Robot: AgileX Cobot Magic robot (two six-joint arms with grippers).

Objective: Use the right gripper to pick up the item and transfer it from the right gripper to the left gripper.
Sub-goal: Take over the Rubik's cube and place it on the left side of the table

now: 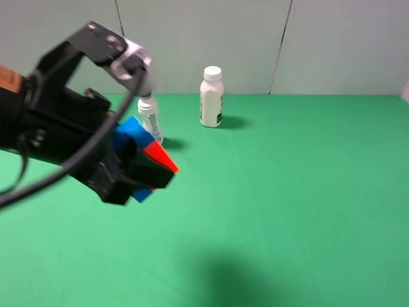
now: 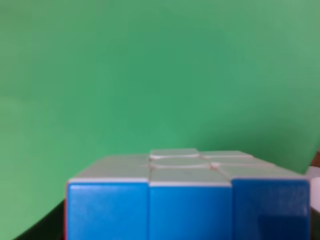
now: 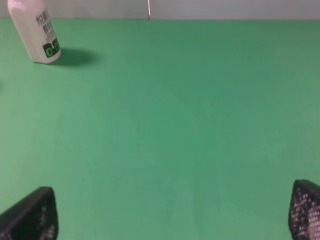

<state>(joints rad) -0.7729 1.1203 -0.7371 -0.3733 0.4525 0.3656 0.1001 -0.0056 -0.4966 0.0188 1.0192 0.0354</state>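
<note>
Green cloth, matt and smooth, covers the table, which meets a pale grey panelled wall at the far edge. The left arm, thick, black and looped by a black cable, fills the left of the high view, raised above the table. Two white plastic bottles, one taller with a screw cap and one partly hidden behind the arm, stand upright near the wall, well apart from the action. The cube, hard glossy plastic with blue, red and white tiles, sits clamped between the closed jaws of the left gripper, clear of the cloth and tilted; its blue face and white top show along the bottom of the left wrist view. Being equal-sided, it offers no long axis to align with. The right gripper lies outside the high view; its wrist camera shows two ribbed black fingers spread wide with only bare cloth between them. The cube thus lies wholly with the left arm, and the handover appears complete, the right hand empty.
</note>
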